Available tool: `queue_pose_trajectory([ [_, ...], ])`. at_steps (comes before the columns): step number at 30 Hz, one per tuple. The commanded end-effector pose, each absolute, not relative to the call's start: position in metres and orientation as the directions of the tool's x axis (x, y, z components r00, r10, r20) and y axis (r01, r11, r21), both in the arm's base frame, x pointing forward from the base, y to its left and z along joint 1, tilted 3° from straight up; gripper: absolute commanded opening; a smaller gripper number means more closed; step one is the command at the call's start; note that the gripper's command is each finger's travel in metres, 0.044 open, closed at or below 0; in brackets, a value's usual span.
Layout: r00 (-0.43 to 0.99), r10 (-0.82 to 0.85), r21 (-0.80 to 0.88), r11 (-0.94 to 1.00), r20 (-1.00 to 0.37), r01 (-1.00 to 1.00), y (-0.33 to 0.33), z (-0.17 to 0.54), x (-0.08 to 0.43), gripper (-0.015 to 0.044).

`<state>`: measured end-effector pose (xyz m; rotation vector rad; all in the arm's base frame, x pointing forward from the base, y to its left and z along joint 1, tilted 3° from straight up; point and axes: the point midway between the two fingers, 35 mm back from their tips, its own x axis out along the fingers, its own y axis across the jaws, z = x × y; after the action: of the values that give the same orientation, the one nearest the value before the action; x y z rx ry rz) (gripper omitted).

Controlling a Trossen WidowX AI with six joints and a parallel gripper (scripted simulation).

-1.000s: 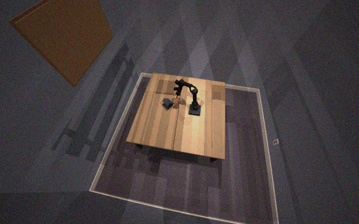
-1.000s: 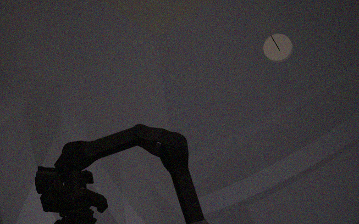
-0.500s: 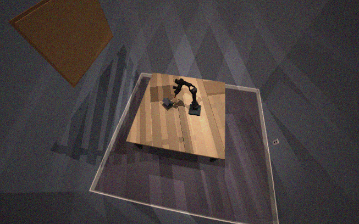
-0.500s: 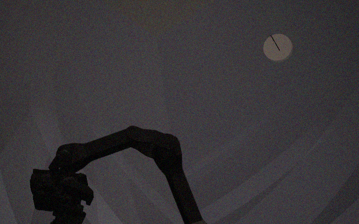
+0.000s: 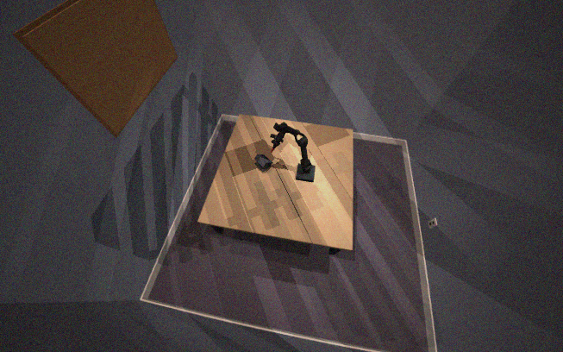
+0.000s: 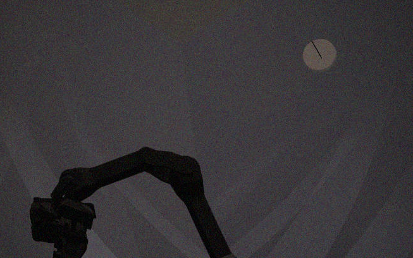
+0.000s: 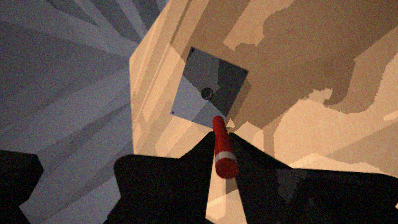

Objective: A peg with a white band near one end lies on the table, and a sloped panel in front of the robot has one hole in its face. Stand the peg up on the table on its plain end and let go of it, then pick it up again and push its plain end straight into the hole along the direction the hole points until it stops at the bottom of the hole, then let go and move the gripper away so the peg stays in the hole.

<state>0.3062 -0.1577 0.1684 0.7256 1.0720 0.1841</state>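
Note:
The red peg point(image 7: 221, 137) is held between the fingertips of my gripper point(image 7: 221, 136) point(image 5: 273, 147), which is shut on it. Its white-banded end points toward the wrist camera and its plain end points away, toward the panel. The grey sloped panel point(image 7: 192, 102) point(image 5: 263, 162) stands on the table beyond the peg, with one round hole point(image 7: 207, 93) near the middle of its face. In the wrist view the plain end overlaps the panel's lower corner, clear of the hole. In the top view the gripper is above the table, just beyond the panel. The exterior view does not show the peg or panel.
The wooden table point(image 5: 318, 218) carries the panel and the arm's base point(image 5: 305, 172). The table's edge point(image 7: 131, 100) shows left of the panel in the wrist view. Patchy shadows fall across the table and panel. A wall clock point(image 6: 319, 61) is in the exterior view.

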Motion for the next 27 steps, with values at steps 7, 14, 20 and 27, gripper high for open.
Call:
queue_pose_trajectory([
  [7,0.51,0.483,0.646,0.734,-0.712,0.207,-0.152,0.162,0.321,0.0],
  [14,0.522,0.492,0.665,0.717,-0.697,0.211,-0.146,0.155,0.331,0.0],
  [20,0.531,0.501,0.681,0.701,-0.683,0.214,-0.14,0.149,0.339,0.0],
  [27,0.537,0.509,0.692,0.691,-0.672,0.21,-0.136,0.144,0.345,0.0],
])
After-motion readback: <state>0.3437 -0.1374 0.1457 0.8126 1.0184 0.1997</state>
